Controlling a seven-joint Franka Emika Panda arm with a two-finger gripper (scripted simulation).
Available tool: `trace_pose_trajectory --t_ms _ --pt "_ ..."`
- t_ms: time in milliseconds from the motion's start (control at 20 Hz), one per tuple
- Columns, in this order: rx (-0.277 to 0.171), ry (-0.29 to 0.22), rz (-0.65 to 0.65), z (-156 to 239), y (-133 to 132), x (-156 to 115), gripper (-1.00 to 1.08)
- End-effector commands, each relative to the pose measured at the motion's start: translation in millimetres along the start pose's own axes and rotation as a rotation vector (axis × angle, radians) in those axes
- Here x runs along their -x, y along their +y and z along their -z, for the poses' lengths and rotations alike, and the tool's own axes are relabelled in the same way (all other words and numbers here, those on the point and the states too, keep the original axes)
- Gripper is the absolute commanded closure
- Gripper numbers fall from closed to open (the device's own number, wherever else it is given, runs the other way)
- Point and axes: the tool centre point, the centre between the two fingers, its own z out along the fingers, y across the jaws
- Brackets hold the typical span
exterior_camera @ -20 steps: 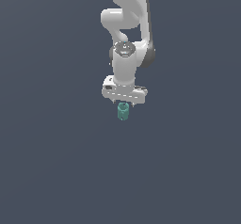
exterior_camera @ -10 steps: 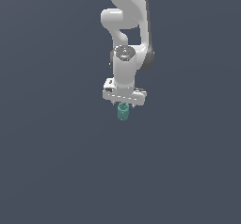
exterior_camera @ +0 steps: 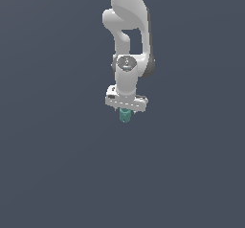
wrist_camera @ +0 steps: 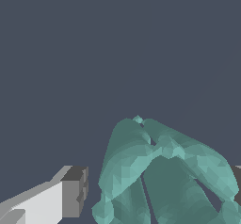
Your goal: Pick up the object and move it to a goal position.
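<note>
A: What has changed for us over the last second?

B: The gripper (exterior_camera: 125, 111) hangs lower against the plain grey ground than before. The object (exterior_camera: 125, 115) has not slipped; it still pokes out below the white hand.

A: So are the fingers clamped on it?

B: We judge not. In the wrist view the object (wrist_camera: 162, 173) stands between a dark finger pad (wrist_camera: 75, 191) on one side and a sliver of the other pad at the frame's edge. It sits where it rested, so the lift has not begun and we are still coming down to grasp it. No goal marker shows, so we cannot say how far remains.

A: And its make?

B: Teal-green, faceted, matte, with rounded lobes running lengthwise and grooves between them. The arm is smooth white.
</note>
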Motion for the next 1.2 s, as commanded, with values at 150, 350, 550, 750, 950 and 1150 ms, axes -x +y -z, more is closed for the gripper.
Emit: trace_pose_trajectory --t_ms 150,350,550,750,950,1150 --pt "0.0 0.001 0.0 -1 0 0 1.08" --pt "0.0 0.001 0.0 -1 0 0 1.08" --pt "-0.001 0.002 0.0 0 0 0 1.08" --pt "-0.001 0.002 0.0 6 -1 0 1.08" --pt "-0.001 0.002 0.0 20 -1 1 1.08" --pt "-0.001 0.002 0.0 43 -2 4 1.08"
